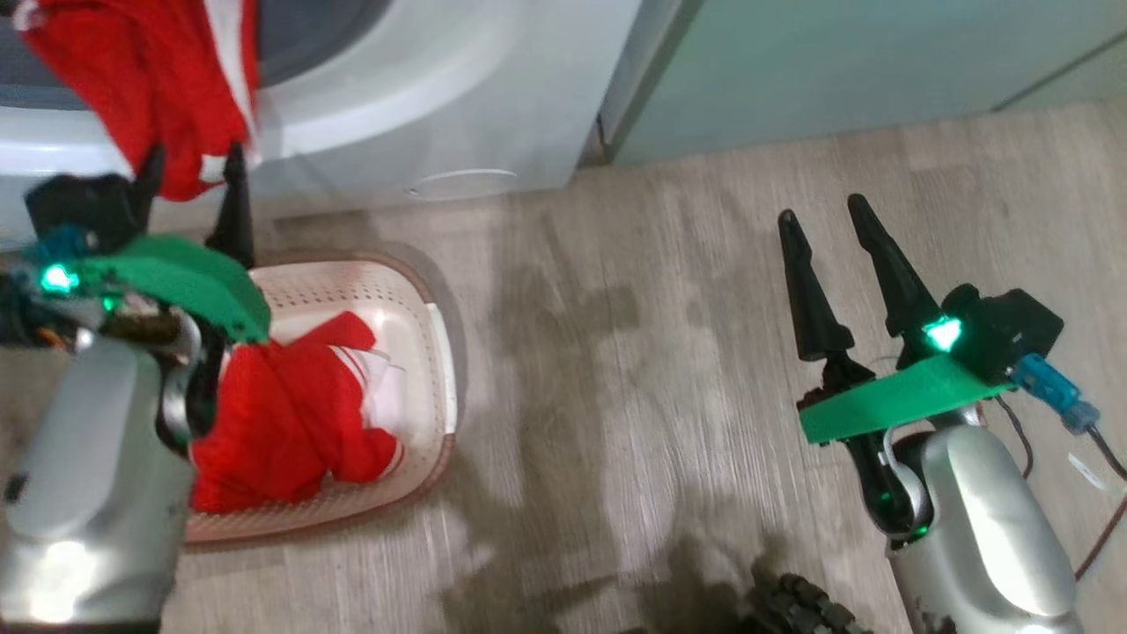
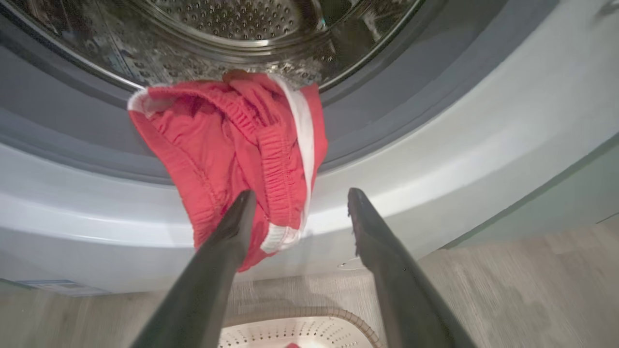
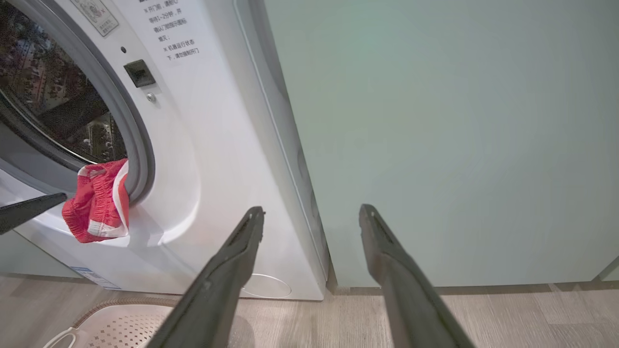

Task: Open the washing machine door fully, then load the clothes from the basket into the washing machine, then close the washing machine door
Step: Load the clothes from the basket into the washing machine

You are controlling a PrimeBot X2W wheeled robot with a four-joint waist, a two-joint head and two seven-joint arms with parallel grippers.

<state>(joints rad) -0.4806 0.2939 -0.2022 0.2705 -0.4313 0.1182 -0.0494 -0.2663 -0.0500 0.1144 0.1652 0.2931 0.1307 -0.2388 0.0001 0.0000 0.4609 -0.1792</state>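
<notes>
Your left gripper (image 2: pixel 302 193) is spread and empty, right at the clothes (image 2: pixel 232 145) draped over the lower edge of the washing machine (image 2: pixel 435 159) opening. More red fabric (image 1: pixel 290 414) lies in the basket (image 1: pixel 414 291). Your right gripper (image 3: pixel 312 210) is spread too, holding nothing, facing the cabinet (image 3: pixel 435 121).

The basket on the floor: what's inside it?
A red garment with white trim lies in the basket, covering much of its bottom; whatever is beneath it is hidden.

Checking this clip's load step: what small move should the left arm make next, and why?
Probably close the open left gripper on the red garment and push it into the drum: it hangs out over the gasket, and more red clothes lie in the basket.
</notes>
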